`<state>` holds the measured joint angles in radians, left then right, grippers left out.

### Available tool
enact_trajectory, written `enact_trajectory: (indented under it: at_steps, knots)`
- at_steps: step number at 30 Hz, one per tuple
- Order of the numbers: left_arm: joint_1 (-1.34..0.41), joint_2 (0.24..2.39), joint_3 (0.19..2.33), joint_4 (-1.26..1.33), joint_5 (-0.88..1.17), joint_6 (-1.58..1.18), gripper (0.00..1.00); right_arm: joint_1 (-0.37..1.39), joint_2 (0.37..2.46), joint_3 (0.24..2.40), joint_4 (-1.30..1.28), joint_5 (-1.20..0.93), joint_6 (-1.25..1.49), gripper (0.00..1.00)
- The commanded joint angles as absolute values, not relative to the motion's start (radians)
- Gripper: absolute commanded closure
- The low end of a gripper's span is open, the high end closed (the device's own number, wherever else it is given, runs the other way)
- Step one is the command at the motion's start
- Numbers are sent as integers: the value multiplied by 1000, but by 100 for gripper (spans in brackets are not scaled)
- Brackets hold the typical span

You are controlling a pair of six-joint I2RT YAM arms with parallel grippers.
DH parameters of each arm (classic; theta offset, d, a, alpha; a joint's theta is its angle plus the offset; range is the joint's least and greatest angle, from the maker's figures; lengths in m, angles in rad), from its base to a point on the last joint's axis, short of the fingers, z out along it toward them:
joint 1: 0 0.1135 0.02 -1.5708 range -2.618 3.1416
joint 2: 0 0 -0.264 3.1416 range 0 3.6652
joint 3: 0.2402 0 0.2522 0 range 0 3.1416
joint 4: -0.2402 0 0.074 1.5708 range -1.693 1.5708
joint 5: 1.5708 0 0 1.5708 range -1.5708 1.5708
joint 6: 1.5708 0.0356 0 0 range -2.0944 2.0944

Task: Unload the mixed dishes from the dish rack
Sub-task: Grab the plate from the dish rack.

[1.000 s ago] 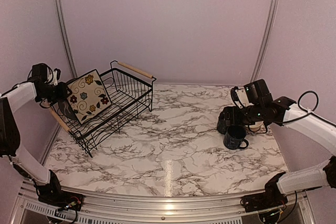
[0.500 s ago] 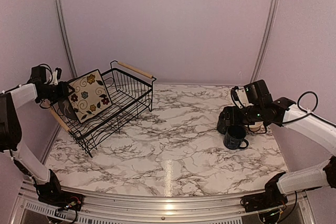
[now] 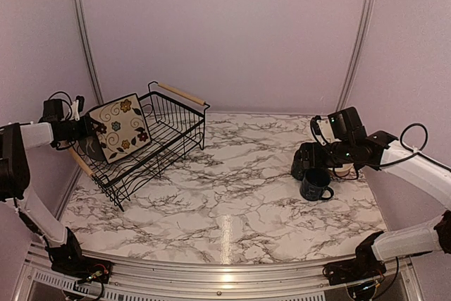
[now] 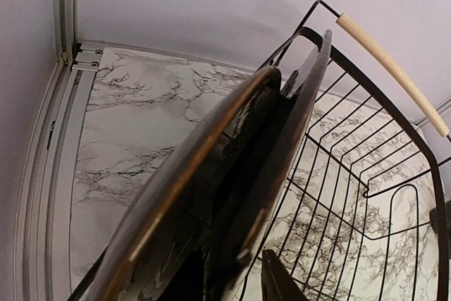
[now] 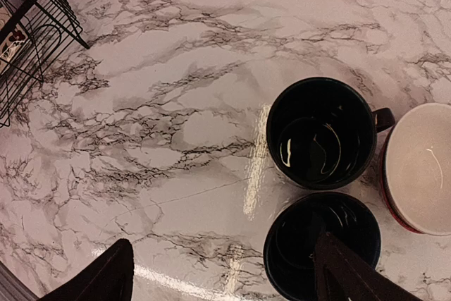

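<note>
- The left gripper [image 3: 82, 129] is closing on the left edge of a square cream ceramic plate with coloured flowers [image 3: 120, 126].
- That plate is tilted. Its lower part sits inside the left end of the rectangular black wire dish rack [image 3: 176, 128] and its top rises above the rim.
- Just behind it, a round grey-brown plate [image 4: 204, 167] stands on edge in the same end of the rack.
- A light wooden rod handle [image 4: 391, 72] runs along the rack's far end.
- The right gripper [image 5: 224, 239] hangs spread wide and grasps nothing.
- Under it, one dark blue-green glazed mug [image 5: 320, 132] and a second dark blue-green mug [image 5: 292, 237] stand upright, close together.
- A round bowl, cream inside and red outside [image 5: 423, 167], sits just beside both mugs.
- All three rest on the marble-patterned table [image 3: 232, 195], well apart from the rack.
</note>
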<state>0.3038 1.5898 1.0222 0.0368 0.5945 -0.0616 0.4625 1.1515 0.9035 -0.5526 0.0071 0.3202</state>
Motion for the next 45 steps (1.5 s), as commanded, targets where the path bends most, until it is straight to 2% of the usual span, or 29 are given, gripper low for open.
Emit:
enact_trajectory:
  at_steps: [1,5,9,16,25,45]
  knots:
    - [330,1621,998,134,573,-61,79,472,1132,891,-533,15,316,15]
    - [329,1588,952,228,602,-74,93,472,1125,886,-528,15,316,15]
    - [330,1542,898,330,644,-102,100,473,1115,880,-530,18,315,15]
    - [313,1463,868,420,694,-172,100,472,1100,883,-538,28,316,15]
    - [282,1384,876,435,630,-336,100,472,1101,898,-537,28,322,15]
    - [275,1334,989,408,567,-875,100,483,1124,933,-541,21,329,15]
